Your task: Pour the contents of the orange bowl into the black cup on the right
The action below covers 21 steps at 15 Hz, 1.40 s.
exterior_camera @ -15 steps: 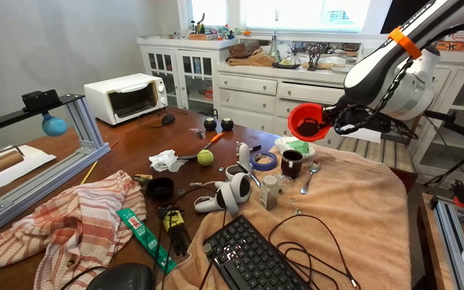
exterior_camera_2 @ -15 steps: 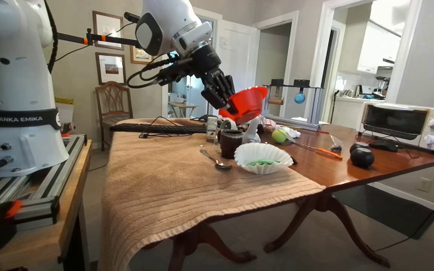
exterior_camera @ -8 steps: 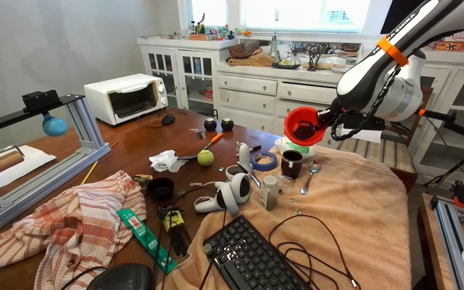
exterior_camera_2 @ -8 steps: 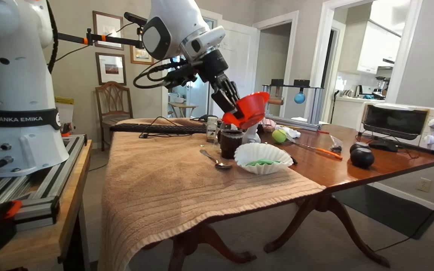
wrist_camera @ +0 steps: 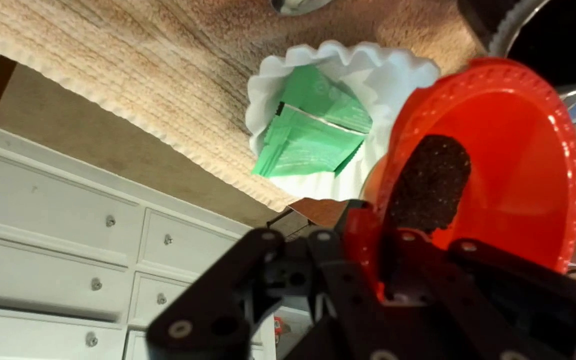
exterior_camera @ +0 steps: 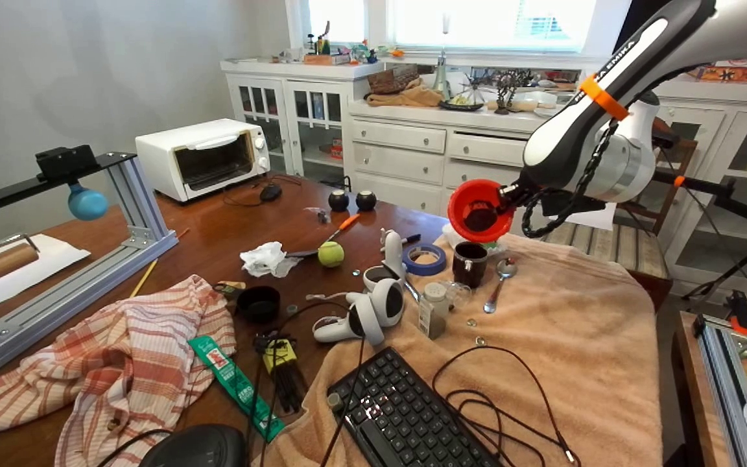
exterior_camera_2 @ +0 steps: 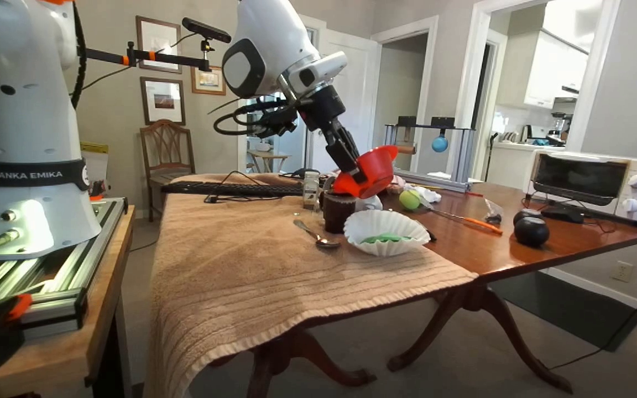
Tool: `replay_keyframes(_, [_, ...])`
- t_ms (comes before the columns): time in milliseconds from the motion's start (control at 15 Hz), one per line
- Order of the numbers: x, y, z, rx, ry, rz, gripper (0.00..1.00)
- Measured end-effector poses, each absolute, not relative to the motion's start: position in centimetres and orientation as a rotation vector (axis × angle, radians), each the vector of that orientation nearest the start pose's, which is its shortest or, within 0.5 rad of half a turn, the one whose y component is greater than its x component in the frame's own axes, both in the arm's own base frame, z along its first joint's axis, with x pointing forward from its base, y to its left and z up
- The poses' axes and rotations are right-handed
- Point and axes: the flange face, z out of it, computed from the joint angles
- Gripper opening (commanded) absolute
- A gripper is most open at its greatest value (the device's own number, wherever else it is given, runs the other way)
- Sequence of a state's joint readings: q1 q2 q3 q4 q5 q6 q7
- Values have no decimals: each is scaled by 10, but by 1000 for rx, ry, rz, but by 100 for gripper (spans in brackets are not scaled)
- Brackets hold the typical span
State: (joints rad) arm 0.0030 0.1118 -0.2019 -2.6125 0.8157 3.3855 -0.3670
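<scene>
- the rim of the orange bowl (wrist_camera: 518, 170) is pinched by the claw (wrist_camera: 375, 245), whose two fingers are closed on its wall.
- the bowl is held in the air, tilted; in an exterior view its mouth (exterior_camera: 461, 211) is turned to the near side.
- dark powdery contents (wrist_camera: 433, 185) are seen inside, against the wall by the fingers.
- the black cup (exterior_camera_2: 339, 215) is stood upright on the tan towel (exterior_camera_2: 241, 243), partly overlapped by the bowl; whether they touch cannot be told.
- in an exterior view, a spoon (exterior_camera: 499, 287) is laid right of the cup, blue tape (exterior_camera: 420, 267) left.
</scene>
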Motion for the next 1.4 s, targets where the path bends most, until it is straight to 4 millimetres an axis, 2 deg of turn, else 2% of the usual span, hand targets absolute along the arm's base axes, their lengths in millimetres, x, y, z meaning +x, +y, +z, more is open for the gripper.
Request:
replay_keyframes(533, [438, -145, 285, -3022, 910, -1163, 2])
replay_keyframes(1400, [424, -113, 282, -3152, 831, -1299, 2])
